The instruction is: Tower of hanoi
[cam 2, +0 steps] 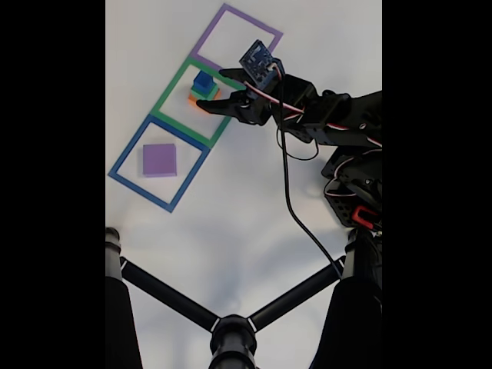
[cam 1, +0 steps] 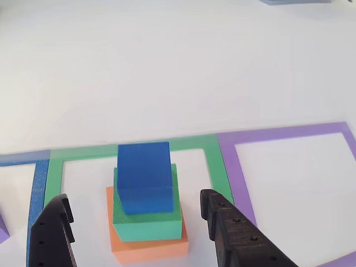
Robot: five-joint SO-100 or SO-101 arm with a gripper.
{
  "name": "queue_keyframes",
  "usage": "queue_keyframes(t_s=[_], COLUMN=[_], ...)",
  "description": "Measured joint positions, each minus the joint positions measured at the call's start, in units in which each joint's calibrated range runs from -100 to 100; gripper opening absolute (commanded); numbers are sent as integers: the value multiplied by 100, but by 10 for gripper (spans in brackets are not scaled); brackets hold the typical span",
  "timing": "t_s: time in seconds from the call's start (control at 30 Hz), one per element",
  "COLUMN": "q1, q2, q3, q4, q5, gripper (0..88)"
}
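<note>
Blue block (cam 1: pixel 144 177) between open end effector (cam 1: pixel 136 217) fingers.

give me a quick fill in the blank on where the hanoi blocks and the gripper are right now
1. The blue block sits directly on the ____ block.
2. The bottom block of the stack is ____.
3. The purple block lies alone inside the ____ tape outline.
4. The gripper straddles the stack with its jaws ____.

Missing words: green; orange; blue; open
</note>
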State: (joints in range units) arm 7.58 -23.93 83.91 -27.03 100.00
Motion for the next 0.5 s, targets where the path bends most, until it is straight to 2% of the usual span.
queue_keyframes(t_s=[0.5], q1=[-97], q2=[663], q3=[-404], q4=[-419], q5=[0], gripper=[243])
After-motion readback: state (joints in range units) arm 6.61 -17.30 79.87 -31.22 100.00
